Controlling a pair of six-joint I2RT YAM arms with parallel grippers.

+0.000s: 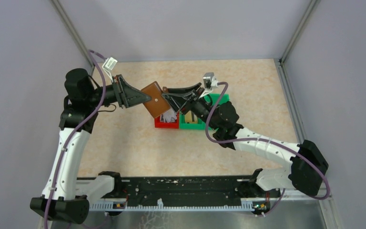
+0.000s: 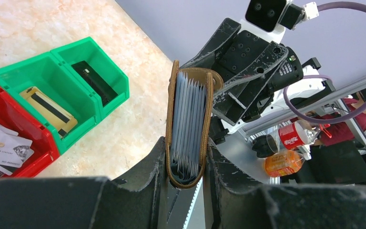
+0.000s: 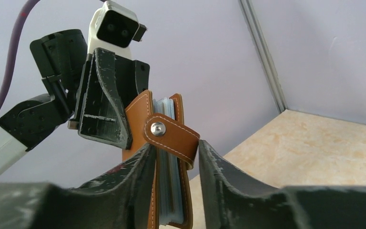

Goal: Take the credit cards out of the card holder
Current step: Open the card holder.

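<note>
The tabletop (image 1: 138,143) is the widest thing, a smooth slab with a peach-and-cream marbled stone look, filling the middle of the overhead view between plain pale walls. Two white-and-black jointed arms rise from the bottom edge. The left arm (image 1: 66,152) bends up the left side and the right arm (image 1: 267,148) sweeps in from the lower right, so that they meet in the upper middle.

Just below that meeting point sit boxy, open-topped bins of glossy moulded plastic: a red bin (image 1: 164,124) and, to its right, a green bin (image 1: 221,98). In the left wrist view the green shows two compartments. One holds a flat gold card (image 2: 47,110) with a dark stripe, the other a dark card (image 2: 93,80). A whitish printed slip (image 2: 2,145) lies in the red.

The card holder (image 1: 155,99), tan leather-look with pale stitching, hangs in the air between the pincers. The left pincer (image 2: 186,164) clamps its rounded fold, scuffed matte black fingers tight on both covers. The right pincer (image 3: 174,152), narrowed partway, touches it on both sides at the strap end.

Thin pale grey-blue leaves (image 2: 190,114) stand packed inside; whether they carry cards I cannot tell. A rounded snap tab (image 3: 171,136) wraps over the edge, its shiny metal stud (image 3: 158,127) unfastened
</note>
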